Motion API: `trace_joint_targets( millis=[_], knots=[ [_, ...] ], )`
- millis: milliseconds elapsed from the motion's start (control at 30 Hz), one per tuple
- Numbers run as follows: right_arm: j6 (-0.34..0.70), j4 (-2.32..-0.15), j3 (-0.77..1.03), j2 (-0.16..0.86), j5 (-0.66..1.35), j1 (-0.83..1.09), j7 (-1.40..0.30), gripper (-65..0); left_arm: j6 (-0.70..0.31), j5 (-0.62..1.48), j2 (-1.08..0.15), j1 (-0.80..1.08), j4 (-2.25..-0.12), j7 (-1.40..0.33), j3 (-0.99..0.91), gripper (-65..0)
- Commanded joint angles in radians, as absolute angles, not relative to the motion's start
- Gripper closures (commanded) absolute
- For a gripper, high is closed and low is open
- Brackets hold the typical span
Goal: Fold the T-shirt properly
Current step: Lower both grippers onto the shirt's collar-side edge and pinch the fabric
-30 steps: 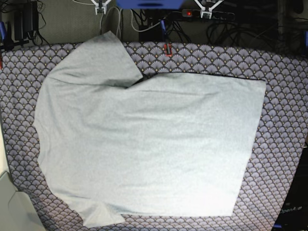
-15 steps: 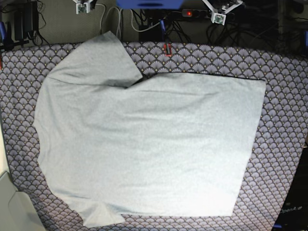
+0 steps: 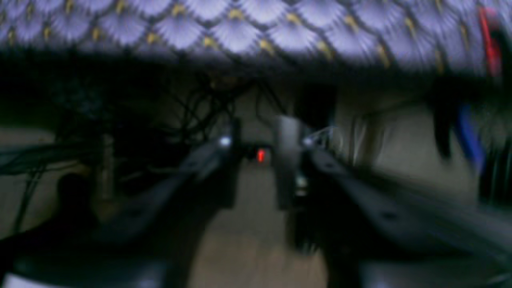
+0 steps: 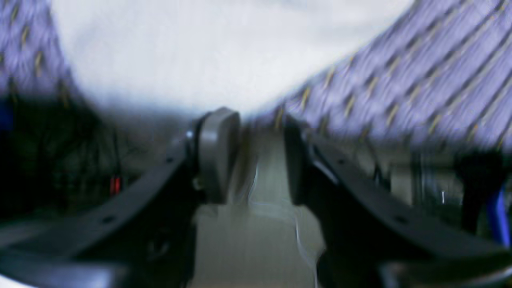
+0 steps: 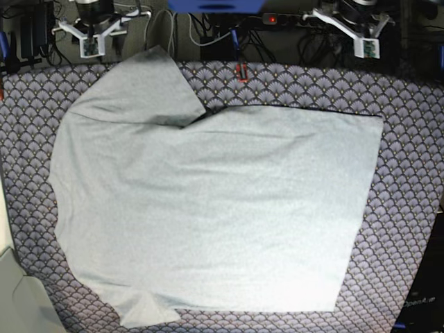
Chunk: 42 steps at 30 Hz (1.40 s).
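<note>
The T-shirt (image 5: 208, 208) lies flat and spread out on the tablecloth (image 5: 409, 139). It fills most of the middle of the base view. One sleeve points to the upper left of the frame and another small sleeve pokes out at the bottom left. Its straight bottom edge is on the right side. I see no letters on the side facing up.

No fold looks made yet, so I think the job is just at its start. The right gripper (image 5: 90, 43) is at the top left of the frame, just above the upper sleeve. The left gripper (image 5: 365, 45) is at the top right, past the far edge of the cloth. Neither one touches the shirt.

In the right wrist view, the right gripper (image 4: 260, 156) has its fingers a little apart with nothing between them. In the left wrist view, the left gripper (image 3: 260, 168) also shows a gap and holds nothing.

Next, I think each gripper needs to come down to the shirt's far edge and pinch only the shirt, not the tablecloth under it.

Both wrist views are very blurry. The floor and wires behind the table are dark and hard to make out. The lower sleeve ends just above the bottom edge of the base view.
</note>
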<state>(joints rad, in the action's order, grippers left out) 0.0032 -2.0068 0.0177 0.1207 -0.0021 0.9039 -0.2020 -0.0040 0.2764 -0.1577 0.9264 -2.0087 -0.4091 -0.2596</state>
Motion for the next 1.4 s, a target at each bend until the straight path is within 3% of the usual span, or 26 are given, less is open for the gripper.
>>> trace_joint_targets(
  millis=[0, 200, 467, 867, 1000, 1367],
  knots=[
    [0.005, -2.026, 0.018, 0.125, -0.002, 0.897, -0.183, -25.8, -0.005, 0.315, -0.162, 0.928, -2.023, -0.415, -0.288, -24.5],
    [0.005, -2.023, 0.019, 0.12, 0.031, 0.743, -0.229, -26.5, -0.005, 0.463, -0.18, 0.802, -2.017, -0.57, -0.387, -27.4],
    [0.019, -2.009, 0.213, 0.125, 0.349, 0.53, -0.57, -26.5, -0.005, 0.492, -0.173, 0.71, -2.017, -0.676, -0.444, -27.4],
    [0.374, -1.911, 0.526, 0.054, 0.55, 0.487, -0.834, -26.3, -0.002, 0.483, -0.151, 0.708, -2.017, -0.682, -0.447, -27.3],
    [0.437, -1.84, 0.539, 0.05, 0.549, 0.479, -0.855, -26.3, 0.002, 0.483, -0.145, 0.708, -2.017, -0.684, -0.447, -27.3],
    [0.435, -1.669, 0.536, 0.021, 0.549, 0.403, -0.852, -26.2, -0.002, 0.481, -0.203, 0.645, -2.015, -0.685, -0.51, -27.5]
  ],
)
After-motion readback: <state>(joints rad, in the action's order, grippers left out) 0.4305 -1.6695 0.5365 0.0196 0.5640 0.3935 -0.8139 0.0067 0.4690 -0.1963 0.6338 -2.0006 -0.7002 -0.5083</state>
